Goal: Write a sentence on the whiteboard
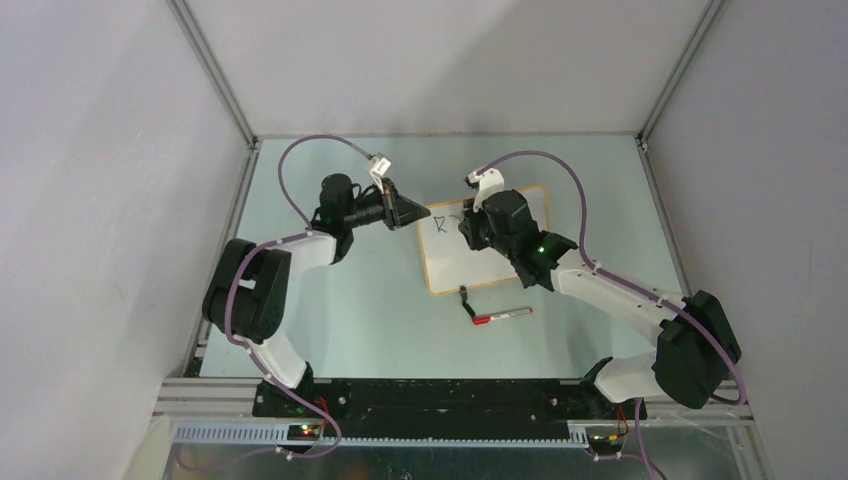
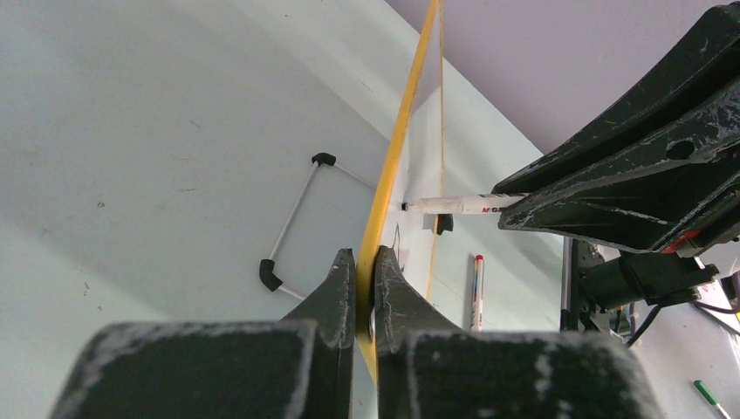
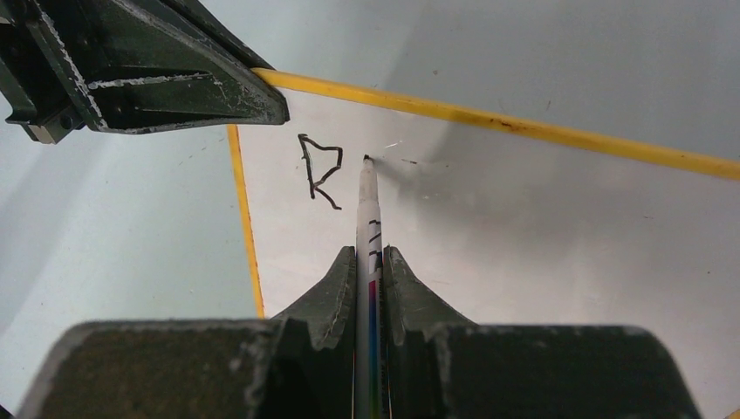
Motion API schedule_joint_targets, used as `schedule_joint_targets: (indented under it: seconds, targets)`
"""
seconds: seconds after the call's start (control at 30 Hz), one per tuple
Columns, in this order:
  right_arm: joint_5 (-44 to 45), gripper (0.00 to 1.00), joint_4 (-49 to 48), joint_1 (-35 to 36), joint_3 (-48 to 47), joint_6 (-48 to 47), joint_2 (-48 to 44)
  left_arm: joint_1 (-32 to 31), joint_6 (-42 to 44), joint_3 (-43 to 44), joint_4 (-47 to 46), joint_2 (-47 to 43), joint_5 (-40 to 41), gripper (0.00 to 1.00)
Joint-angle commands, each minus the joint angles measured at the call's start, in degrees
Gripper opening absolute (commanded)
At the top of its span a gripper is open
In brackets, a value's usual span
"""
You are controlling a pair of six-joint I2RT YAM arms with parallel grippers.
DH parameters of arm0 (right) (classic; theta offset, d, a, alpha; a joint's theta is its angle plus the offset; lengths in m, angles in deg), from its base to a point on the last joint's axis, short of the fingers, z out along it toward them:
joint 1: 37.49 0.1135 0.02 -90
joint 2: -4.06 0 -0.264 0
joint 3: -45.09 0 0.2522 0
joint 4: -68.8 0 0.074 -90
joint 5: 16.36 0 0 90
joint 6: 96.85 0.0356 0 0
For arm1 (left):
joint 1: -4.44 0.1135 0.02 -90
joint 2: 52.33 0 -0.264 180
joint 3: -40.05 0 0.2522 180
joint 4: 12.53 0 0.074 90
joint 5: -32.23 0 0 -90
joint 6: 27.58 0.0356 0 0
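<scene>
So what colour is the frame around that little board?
The whiteboard frame is yellow-orange; the right wrist view shows it best.

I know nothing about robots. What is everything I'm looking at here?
board: 1, white, yellow frame, mid-table.
R: 1, black, near the board's corner.
held marker: 1, white, tip at the board.
spare marker: 1, white, red cap, on the table by the board.
wire bracket: 1, white, black corners, beside the board.
table: 1, pale green.
left arm: 1, black and white; left jaws shut on the board's frame.
right arm: 1, black and white; right jaws shut on the held marker.
</scene>
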Motion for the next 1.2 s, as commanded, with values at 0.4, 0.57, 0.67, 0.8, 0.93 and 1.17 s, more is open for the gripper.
schedule_joint_targets:
  seconds: [0.4, 0.57, 0.67, 0.8, 0.93, 1.17]
  targets:
    - [0.4, 0.0, -0.7, -0.4, -2.4, 0.5, -0.1, -0.6, 6.1, 0.7, 5.1, 0.2, 4.6, 0.06]
    - [0.6, 0.0, -0.5, -0.4, -2.7, 0.6, -0.1, -0.6, 6.1, 0.7, 5.1, 0.4, 4.5, 0.06]
    - [0.9, 0.0, 0.2, -0.5, -3.4, 0.5, 0.3, -0.6, 6.1, 0.8, 5.1, 0.4, 4.6, 0.06]
    - [0.9, 0.0, 0.4, -0.6, -3.5, 0.6, 0.4, -0.7, 6.2, 0.7, 5.2, 0.4, 4.6, 0.06]
    - [0.6, 0.0, 0.6, -0.6, -3.5, 0.6, 0.0, -0.7, 6.2, 0.7, 5.3, 0.3, 4.6, 0.06]
    - [-0.7, 0.0, 1.5, -0.3, -3.5, 0.5, -1.2, -0.7, 6.3, 0.7, 5.3, 0.4, 4.7, 0.06]
